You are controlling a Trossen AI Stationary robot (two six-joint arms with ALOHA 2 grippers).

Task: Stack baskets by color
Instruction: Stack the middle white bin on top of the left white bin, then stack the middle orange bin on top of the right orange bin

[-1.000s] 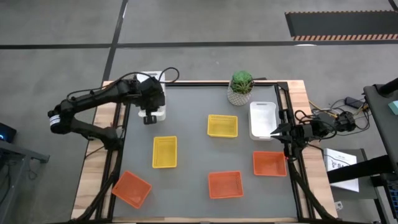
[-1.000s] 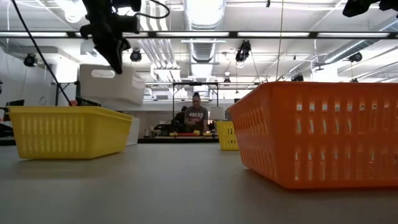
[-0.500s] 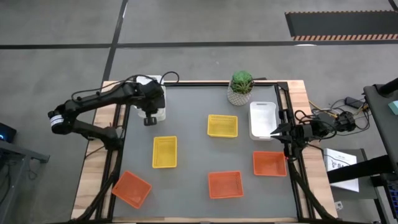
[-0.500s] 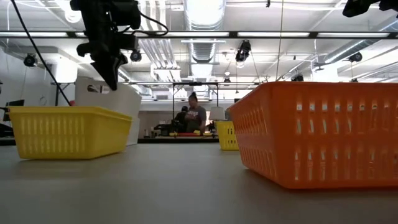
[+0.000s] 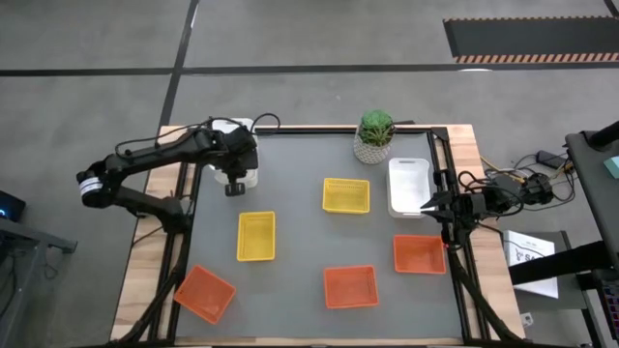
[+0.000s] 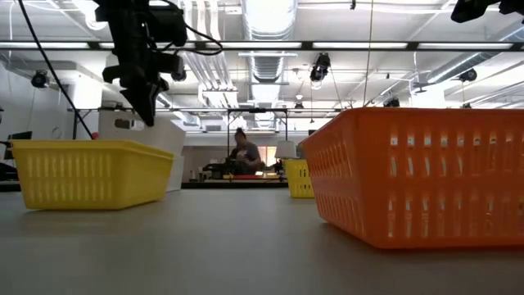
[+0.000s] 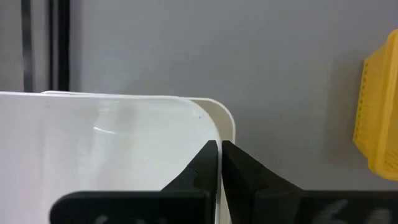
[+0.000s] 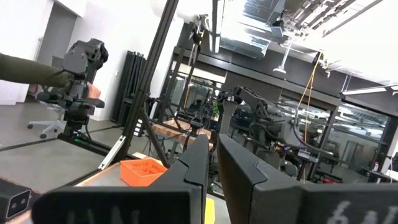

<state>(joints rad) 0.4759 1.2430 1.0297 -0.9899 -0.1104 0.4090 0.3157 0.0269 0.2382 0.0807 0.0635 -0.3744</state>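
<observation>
Lowered since the earlier frame, white basket (image 5: 243, 174) rested at the counter's (image 5: 300, 242) far left corner, left claw (image 5: 232, 188) clamped shut on its rim, right claw (image 5: 432, 206) narrow and empty beside second white basket (image 5: 408, 186), yellow basket (image 5: 256, 236) near.

Two yellow baskets (image 5: 256, 237) (image 5: 346, 195) sit mid-tabletop, and three orange baskets (image 5: 204, 293) (image 5: 350, 287) (image 5: 420, 254) lie along the near side. One white basket (image 5: 408, 186) lies at the right edge. Another white basket (image 5: 239, 177) is at the far left corner.

Overhead view looks straight down; table-level view faces across, sharing the yellow basket (image 5: 255, 236).
</observation>
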